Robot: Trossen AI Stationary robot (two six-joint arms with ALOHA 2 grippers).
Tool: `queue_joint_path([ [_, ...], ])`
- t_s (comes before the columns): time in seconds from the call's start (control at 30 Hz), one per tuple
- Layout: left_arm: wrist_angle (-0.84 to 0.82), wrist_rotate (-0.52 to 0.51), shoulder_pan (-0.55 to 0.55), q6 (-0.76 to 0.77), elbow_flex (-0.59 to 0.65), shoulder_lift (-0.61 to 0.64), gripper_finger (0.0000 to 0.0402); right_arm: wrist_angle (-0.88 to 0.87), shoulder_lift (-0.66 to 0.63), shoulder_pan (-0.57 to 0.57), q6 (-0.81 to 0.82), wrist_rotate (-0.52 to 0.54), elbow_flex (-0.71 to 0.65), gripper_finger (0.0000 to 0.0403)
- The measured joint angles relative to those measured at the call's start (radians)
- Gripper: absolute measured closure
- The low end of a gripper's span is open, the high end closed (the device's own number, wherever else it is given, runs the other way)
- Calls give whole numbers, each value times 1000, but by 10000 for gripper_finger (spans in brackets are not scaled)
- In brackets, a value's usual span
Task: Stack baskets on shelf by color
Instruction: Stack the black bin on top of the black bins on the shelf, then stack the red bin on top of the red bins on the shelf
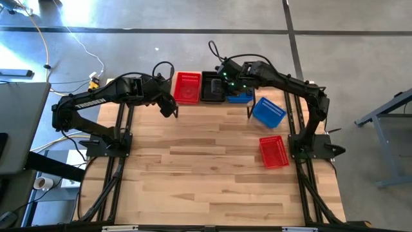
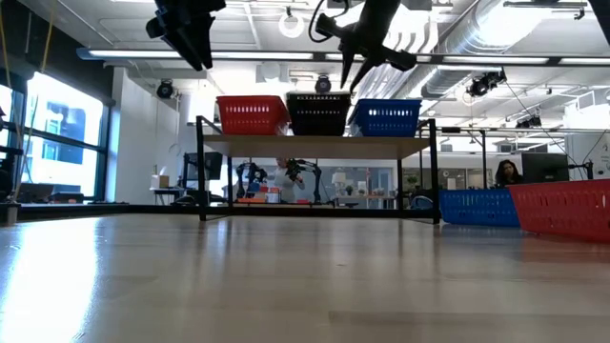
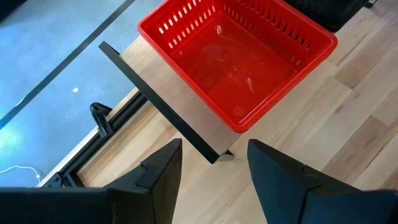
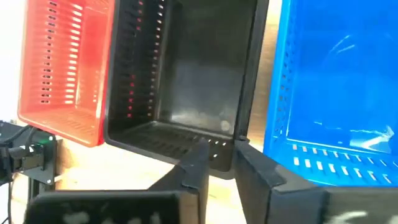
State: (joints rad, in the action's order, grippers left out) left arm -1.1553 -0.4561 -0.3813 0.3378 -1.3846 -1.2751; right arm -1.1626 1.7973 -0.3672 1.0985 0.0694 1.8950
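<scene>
The shelf point(image 2: 315, 143) stands at the table's far edge. A red basket point(image 1: 187, 87), a black basket point(image 1: 212, 88) and a blue basket point(image 1: 239, 96) rest side by side on its plank. A loose blue basket point(image 1: 268, 111) and a loose red basket point(image 1: 273, 151) lie on the tabletop at the right. My left gripper point(image 3: 214, 165) hovers open above the shelf's left near corner point(image 3: 211, 149), beside the red basket point(image 3: 239, 56). My right gripper point(image 4: 222, 168) hangs above the black basket's near wall point(image 4: 186, 140), its fingers a narrow gap apart and clear of the baskets in the low view.
The loose blue basket point(image 2: 477, 208) and the loose red one point(image 2: 562, 208) sit on the table right of the shelf, near the right arm's base point(image 1: 309, 145). Bare wood point(image 1: 206, 167) stretches across the middle and near side. A person point(image 2: 505, 173) sits far behind.
</scene>
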Motion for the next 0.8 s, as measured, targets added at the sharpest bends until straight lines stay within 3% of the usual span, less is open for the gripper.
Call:
queue_joint_path([
  [0.2, 0, 0, 0, 0, 0, 0, 229, 7, 0, 0, -29, 5, 0, 317],
  [0.57, 0, 3, 1, 0, 0, 0, 229, -196, -3, 47, -244, 8, 139, 313],
  [0.8, 0, 86, 7, 4, 0, 0, 229, -329, -2, 136, -367, 78, 164, 313],
])
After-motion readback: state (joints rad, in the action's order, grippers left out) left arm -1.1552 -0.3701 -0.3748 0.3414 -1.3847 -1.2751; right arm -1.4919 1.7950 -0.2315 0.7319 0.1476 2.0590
